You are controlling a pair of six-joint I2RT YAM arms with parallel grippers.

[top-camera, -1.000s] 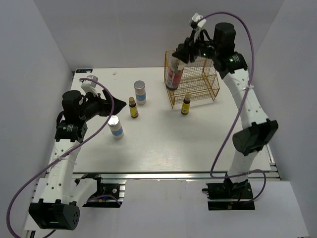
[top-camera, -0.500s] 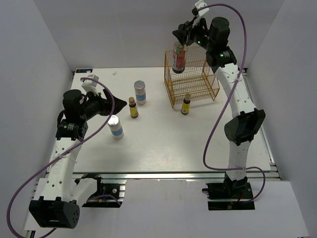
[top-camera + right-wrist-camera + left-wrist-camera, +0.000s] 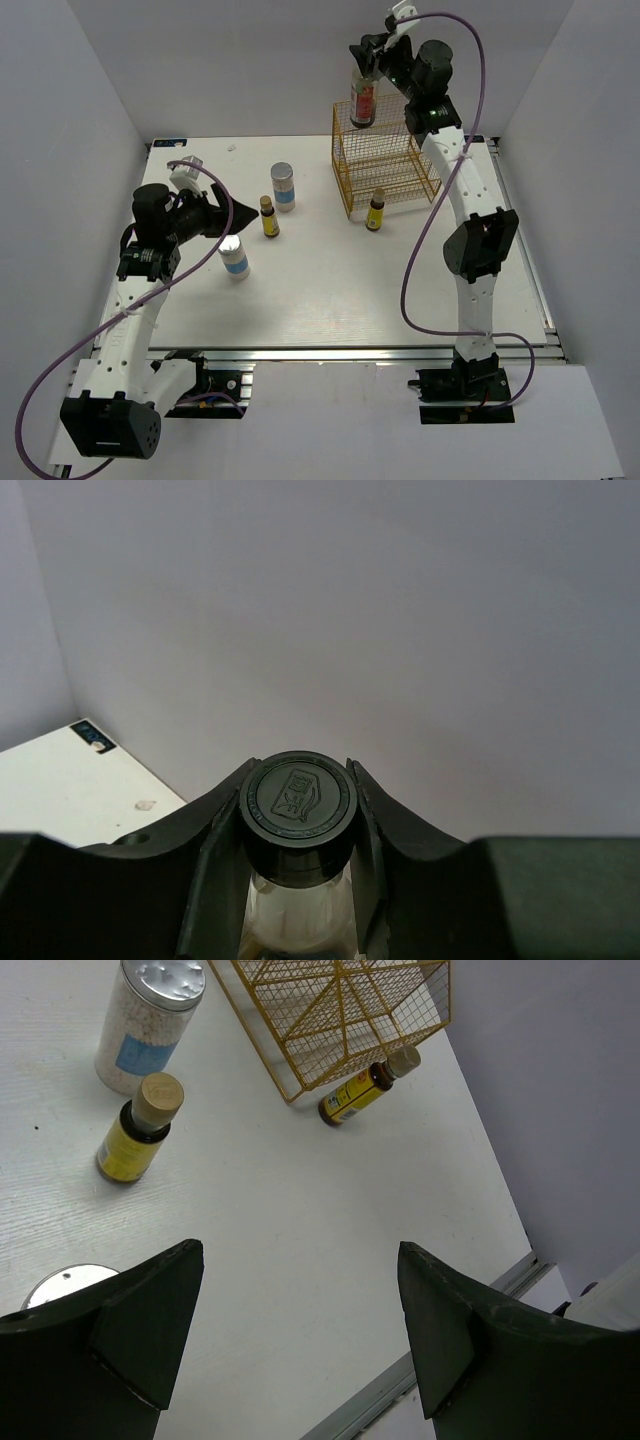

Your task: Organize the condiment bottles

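Upright, the black-capped bottle (image 3: 362, 100) shows a red label.

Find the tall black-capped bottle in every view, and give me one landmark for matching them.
Top external: the black-capped bottle is at top centre-right, by the upper left corner of the gold wire rack, held in the right tool.
Left wrist: not in view.
Right wrist: bottom centre, its cap seen from above between the fingers.
Shared landmark: the right tool clamping the cap.
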